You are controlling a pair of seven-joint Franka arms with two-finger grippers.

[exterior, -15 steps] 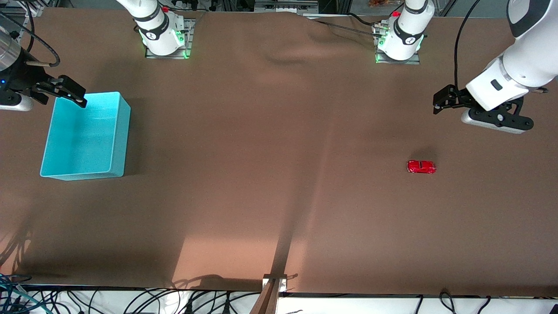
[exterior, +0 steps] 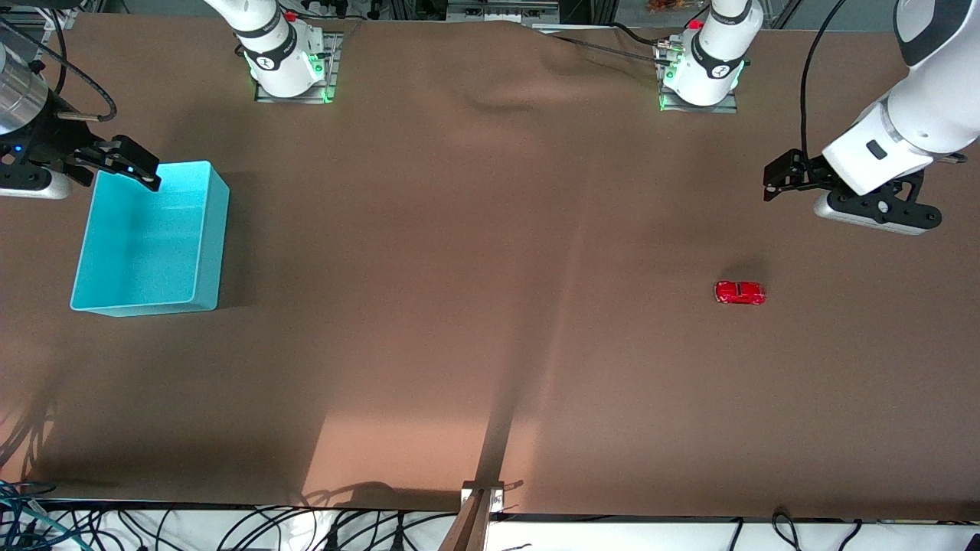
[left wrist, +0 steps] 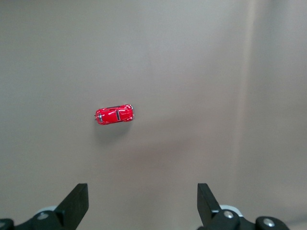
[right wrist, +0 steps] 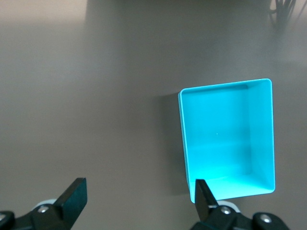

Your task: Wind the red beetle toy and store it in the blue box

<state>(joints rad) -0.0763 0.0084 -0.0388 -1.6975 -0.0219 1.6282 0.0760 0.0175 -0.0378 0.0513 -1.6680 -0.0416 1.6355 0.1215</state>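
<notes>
I am a pair of white robot arms working over a brown cloth-covered bench point(exterior: 490, 306). My left end effector point(exterior: 773, 184) hangs in the air with its two black fingers spread wide and nothing between them, over bare cloth at the left arm's end of the bench. The tiny glossy red beetle-shaped toy car point(exterior: 740, 292) sits on the bench a little nearer the front camera than that spot, untouched and not yet wound. My right end effector point(exterior: 115, 164) is likewise spread and empty, hovering over the upper corner of the open, lidless turquoise-blue plastic box point(exterior: 207, 229) at the right arm's end of the bench. The box looks empty, and it lies well apart from the car. The risks, as I judge them: the car is small, smooth and on wheels, so an off-centre closing of the fingers could squirt it away or roll it; winding it could let it shoot off when released; and the right fingers could nudge the box's thin rim.
</notes>
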